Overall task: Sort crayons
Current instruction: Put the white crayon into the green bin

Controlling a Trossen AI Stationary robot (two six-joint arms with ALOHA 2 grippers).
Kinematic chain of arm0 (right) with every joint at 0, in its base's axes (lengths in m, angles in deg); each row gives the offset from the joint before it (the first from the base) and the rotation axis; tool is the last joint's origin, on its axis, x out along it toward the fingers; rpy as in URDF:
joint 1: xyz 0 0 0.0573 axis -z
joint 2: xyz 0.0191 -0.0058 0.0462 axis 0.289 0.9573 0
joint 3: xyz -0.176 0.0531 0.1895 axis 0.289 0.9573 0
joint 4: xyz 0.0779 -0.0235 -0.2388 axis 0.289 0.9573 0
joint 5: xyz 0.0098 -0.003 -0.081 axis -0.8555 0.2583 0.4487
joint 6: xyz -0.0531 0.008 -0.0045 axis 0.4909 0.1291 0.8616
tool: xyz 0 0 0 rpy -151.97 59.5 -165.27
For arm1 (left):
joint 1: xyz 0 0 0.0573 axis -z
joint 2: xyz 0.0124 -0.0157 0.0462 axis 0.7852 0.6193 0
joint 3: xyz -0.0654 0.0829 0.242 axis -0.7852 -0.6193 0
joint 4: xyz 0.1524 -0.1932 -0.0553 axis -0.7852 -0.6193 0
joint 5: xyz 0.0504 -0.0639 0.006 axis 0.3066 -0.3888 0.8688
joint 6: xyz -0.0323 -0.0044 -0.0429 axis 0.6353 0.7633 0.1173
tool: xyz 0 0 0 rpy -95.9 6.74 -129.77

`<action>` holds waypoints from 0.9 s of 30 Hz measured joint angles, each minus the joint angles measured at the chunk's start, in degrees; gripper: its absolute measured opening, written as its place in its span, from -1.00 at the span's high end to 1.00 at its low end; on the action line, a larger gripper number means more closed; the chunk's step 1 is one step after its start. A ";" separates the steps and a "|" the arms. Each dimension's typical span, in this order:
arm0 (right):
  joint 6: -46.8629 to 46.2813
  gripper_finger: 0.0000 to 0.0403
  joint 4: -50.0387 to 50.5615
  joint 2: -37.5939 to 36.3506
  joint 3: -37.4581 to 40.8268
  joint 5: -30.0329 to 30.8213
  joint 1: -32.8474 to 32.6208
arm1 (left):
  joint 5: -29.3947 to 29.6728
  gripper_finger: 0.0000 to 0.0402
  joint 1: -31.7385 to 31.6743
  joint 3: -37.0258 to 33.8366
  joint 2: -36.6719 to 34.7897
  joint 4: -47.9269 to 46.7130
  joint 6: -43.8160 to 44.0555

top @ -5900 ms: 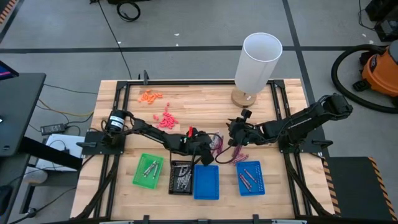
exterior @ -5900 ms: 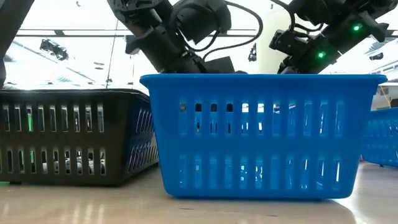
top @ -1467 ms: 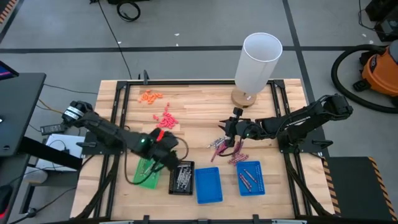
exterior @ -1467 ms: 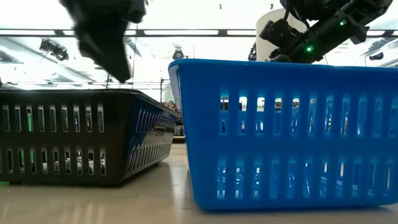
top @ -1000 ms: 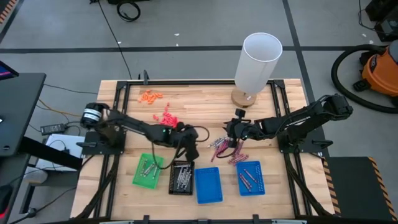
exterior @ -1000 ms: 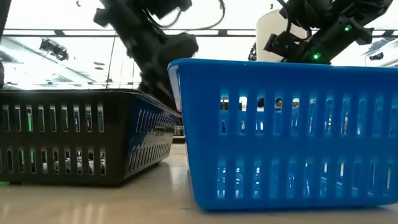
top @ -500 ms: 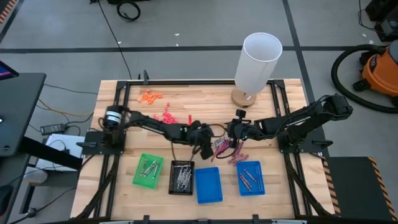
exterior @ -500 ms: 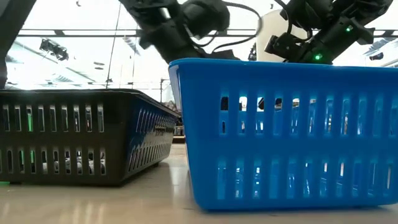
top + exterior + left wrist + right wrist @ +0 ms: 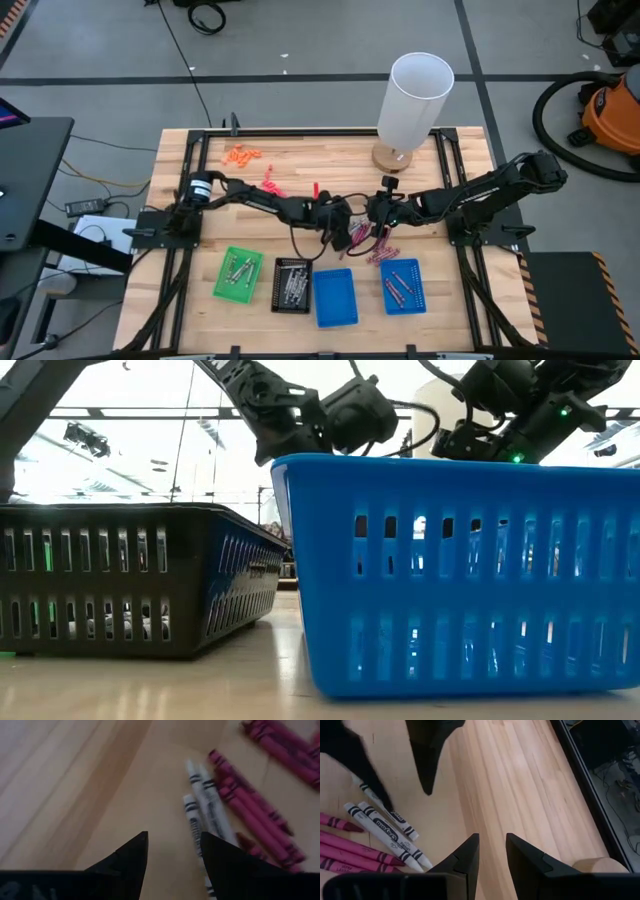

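A loose pile of magenta crayons (image 9: 372, 250) and a few silvery-grey crayons (image 9: 202, 802) lies on the wooden table's middle. My left gripper (image 9: 346, 231) is open and low over the pile's left edge. In its wrist view (image 9: 174, 840) the silvery crayons lie just ahead of its fingers, and it touches nothing. My right gripper (image 9: 373, 221) is at the pile's far side, narrowly open with bare wood between its fingers (image 9: 491, 840). The silvery crayons (image 9: 385, 827) and magenta crayons (image 9: 350, 851) lie beside it.
Four small trays stand in a row near the front edge: green (image 9: 238, 275), black (image 9: 291, 285), blue (image 9: 333, 297) and a second blue (image 9: 403, 285). A tall white cylinder (image 9: 415, 100) stands at the far edge. Orange (image 9: 241, 154) and red bits (image 9: 270, 182) lie at the far left.
My left gripper has swept from above the black tray toward the table's right, reaching the crayon pile beside my right gripper. The first blue tray has shifted a little; the crayons and other trays have not moved.
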 joint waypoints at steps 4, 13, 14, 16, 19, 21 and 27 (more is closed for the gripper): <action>0.02 0.48 0.18 0.00 0.00 0.01 -0.01 | -0.03 0.05 0.02 0.01 0.01 0.47 -0.01; -0.69 0.48 0.93 0.00 0.00 0.28 0.00 | -2.17 0.05 0.09 0.10 1.48 1.80 0.54; -0.70 0.48 1.13 0.00 0.00 0.28 -0.01 | -2.15 0.05 0.09 0.08 1.58 1.45 0.54; -0.70 0.48 1.10 0.00 0.00 0.28 -0.02 | -1.88 0.05 0.09 0.01 1.59 0.64 0.40; -0.71 0.48 1.22 0.00 0.00 0.30 -0.02 | -1.62 0.05 0.09 0.08 1.58 -0.69 0.29; -0.72 0.48 1.28 0.00 0.00 0.30 0.00 | -1.60 0.05 0.09 0.21 1.49 -2.31 0.27; -0.85 0.48 1.28 0.00 0.00 -1.17 0.00 | -1.62 0.12 0.09 0.38 1.15 -7.22 -1.90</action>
